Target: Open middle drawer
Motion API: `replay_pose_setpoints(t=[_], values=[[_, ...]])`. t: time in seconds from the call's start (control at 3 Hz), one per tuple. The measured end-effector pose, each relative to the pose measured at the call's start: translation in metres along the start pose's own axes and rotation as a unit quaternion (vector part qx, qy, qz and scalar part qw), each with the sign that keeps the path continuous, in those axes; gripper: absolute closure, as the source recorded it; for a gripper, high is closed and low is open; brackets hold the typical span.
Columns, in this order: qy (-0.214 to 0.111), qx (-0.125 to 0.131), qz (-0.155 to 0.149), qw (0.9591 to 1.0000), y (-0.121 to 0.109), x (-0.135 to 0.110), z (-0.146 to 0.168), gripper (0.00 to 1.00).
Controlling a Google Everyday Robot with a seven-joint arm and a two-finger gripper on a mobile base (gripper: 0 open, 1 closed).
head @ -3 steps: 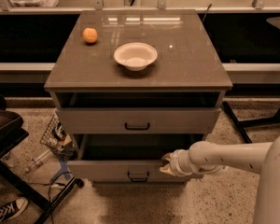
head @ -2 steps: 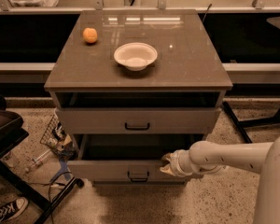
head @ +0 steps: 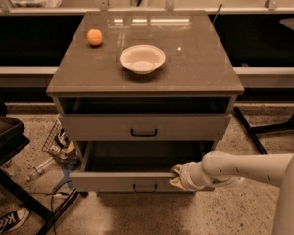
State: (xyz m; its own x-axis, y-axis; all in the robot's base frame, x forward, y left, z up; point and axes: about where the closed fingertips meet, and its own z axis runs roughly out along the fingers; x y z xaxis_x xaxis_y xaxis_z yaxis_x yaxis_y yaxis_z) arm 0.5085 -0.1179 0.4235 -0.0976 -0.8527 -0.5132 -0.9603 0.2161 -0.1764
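Middle drawer (head: 112, 181): grey-brown, low flat front, small dark centre handle (head: 144, 186). Pulled well out, level, interior dark. Gripper (head: 176, 176) sits at the front's right end, handle just left of it.

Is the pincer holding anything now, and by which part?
Cannot be told. The pincer sits at the top edge of the pulled-out grey-brown middle drawer front, right of its small dark handle.

My gripper (head: 177, 176) sits at right of middle drawer (head: 112, 181) front, below upper drawer (head: 98, 126); bowl (head: 142, 58) centre on cabinet top (head: 201, 67), orange (head: 94, 37) behind-left of it
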Motion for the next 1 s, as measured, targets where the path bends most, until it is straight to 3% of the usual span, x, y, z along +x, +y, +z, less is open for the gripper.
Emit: replay_pose_setpoints(t=[0.67,1.0], values=[[0.000,0.000,0.000,1.0000,-0.001,-0.004,-0.005,1.00],[-0.007,-0.029,0.000,0.9996,0.018,-0.001,-0.006,1.00]])
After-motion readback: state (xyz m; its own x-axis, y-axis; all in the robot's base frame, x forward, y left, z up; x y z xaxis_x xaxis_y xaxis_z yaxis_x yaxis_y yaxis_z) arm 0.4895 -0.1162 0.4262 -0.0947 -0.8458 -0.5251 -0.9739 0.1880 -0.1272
